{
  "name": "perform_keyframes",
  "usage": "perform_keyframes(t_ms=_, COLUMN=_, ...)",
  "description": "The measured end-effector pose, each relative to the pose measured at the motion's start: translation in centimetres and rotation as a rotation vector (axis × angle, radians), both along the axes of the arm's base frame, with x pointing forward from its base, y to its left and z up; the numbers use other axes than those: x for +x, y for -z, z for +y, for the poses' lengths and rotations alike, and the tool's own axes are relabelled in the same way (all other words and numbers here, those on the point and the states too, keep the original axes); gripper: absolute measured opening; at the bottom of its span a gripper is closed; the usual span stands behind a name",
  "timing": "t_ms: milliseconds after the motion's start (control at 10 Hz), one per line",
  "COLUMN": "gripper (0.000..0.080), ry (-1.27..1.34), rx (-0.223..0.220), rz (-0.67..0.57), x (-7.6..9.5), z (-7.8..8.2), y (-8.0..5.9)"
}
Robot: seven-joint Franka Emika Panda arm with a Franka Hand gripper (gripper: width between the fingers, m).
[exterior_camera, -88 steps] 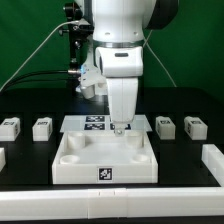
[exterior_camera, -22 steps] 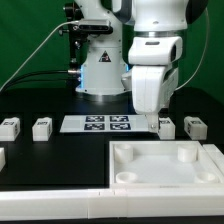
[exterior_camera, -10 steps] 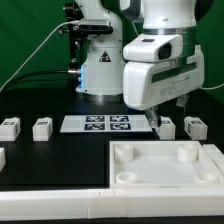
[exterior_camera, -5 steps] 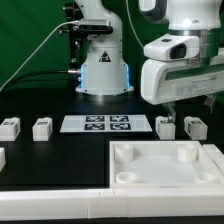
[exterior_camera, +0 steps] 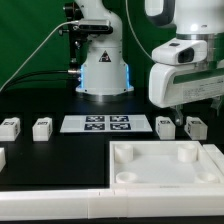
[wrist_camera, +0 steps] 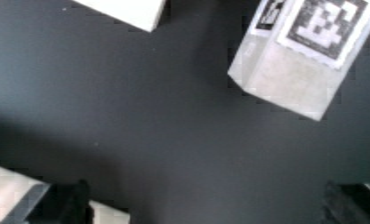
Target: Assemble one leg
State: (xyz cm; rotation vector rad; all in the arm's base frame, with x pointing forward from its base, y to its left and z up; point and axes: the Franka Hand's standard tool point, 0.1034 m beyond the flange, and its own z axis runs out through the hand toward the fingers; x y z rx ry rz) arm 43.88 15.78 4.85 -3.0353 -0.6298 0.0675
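- Hovers with the white arm's two-finger gripper (exterior_camera: 178, 109) over the black table (exterior_camera: 60, 150), above the pair of small white blocky plastic legs with black-and-white tags on the exterior view's right, touching neither.
- Holds the jaws wide apart and empty: in the wrist view, shows dark fingertips (wrist_camera: 61, 200) at opposite edges, bare table between.
- Finds the nearer leg (exterior_camera: 165, 126) just beside the thin flat white marker board (exterior_camera: 105, 124), the second leg (exterior_camera: 195, 127) just past it, and two further legs (exterior_camera: 41, 127) well apart on the exterior view's left.
- Leaves the large white tray-like piece with round sockets (exterior_camera: 165, 165) in front, apart from every leg.
- Expect light, stiff, hard plastic: not fragile, but smooth enough to slip or twist under an off-centre pinch.
- Take hold across two flat opposite sides, near mid-length, fingers square to them.
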Motion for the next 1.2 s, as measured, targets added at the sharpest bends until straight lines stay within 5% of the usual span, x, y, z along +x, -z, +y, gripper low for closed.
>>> perform_keyframes(t_ms=200, gripper=0.0649, ry=0.021, rx=-0.005, rz=0.013, x=-0.1, z=0.0, y=0.0)
perform_keyframes(t_ms=400, gripper=0.0649, ry=0.158, rx=-0.114, rz=0.21, x=-2.8, z=0.1, y=0.3)
perform_keyframes(t_ms=1000, gripper=0.0649, ry=0.299, rx=-0.132, rz=0.263, x=-2.8, z=1.2, y=0.3)
perform_keyframes(t_ms=1200, gripper=0.0649, ry=0.275, rx=-0.187, rz=0.423, x=-3.8, z=0.8, y=0.3)
